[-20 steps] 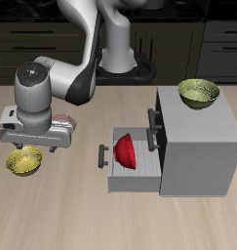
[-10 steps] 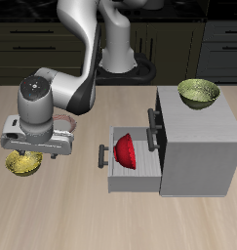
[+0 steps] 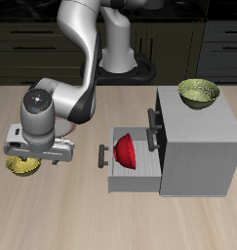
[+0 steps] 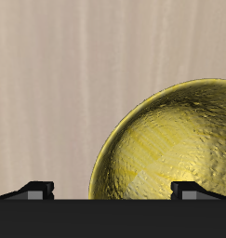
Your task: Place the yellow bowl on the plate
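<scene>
The yellow bowl point(image 3: 19, 170) point(image 4: 175, 144) sits on the wooden table toward its left side, golden with a speckled inside. My gripper point(image 3: 28, 161) point(image 4: 114, 189) hangs low right over it and covers its back half in the exterior view. The gripper is open and holds nothing. In the wrist view one fingertip point(image 4: 194, 188) is over the bowl's inside and the other fingertip point(image 4: 34, 188) is outside the rim, so the fingers straddle the rim. The plate's edge shows behind the arm in the exterior view; I cannot see it in the wrist view.
A grey cabinet point(image 3: 200, 137) stands beside the arm with its drawer point(image 3: 114, 176) pulled open toward the gripper. A red bowl point(image 3: 127, 151) lies in the drawer. An olive yellow-green bowl point(image 3: 199, 92) sits on the cabinet top.
The gripper has dropped toward the table and moved a little toward the front edge, covering more of the yellow bowl. The bowl has not moved.
</scene>
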Available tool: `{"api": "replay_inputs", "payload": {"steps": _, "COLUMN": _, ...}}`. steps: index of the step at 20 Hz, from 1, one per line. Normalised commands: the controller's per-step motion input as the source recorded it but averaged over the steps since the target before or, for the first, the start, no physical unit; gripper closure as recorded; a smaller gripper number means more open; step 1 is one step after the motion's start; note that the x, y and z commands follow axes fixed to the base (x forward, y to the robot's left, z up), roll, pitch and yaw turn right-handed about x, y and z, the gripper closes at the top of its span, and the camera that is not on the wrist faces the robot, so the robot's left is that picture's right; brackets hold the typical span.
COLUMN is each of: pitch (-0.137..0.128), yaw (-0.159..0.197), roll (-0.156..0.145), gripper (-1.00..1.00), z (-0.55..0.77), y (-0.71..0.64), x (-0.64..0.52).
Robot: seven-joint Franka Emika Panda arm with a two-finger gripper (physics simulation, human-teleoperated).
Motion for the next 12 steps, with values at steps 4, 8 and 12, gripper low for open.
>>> {"api": "replay_inputs", "payload": {"steps": 4, "pitch": 0.043, "yaw": -0.027, "roll": 0.014, "gripper": -1.00, "z": -0.27, "y": 0.06, "x": 0.02}}
{"api": "replay_inputs", "payload": {"steps": 8, "pitch": 0.023, "yaw": -0.030, "roll": 0.009, "gripper": 1.00, "z": -0.24, "y": 0.00, "x": -0.05}}
{"api": "replay_inputs", "payload": {"steps": 12, "pitch": -0.008, "yaw": 0.002, "roll": 0.029, "gripper": 1.00, "z": -0.02, "y": -0.01, "x": -0.06}}
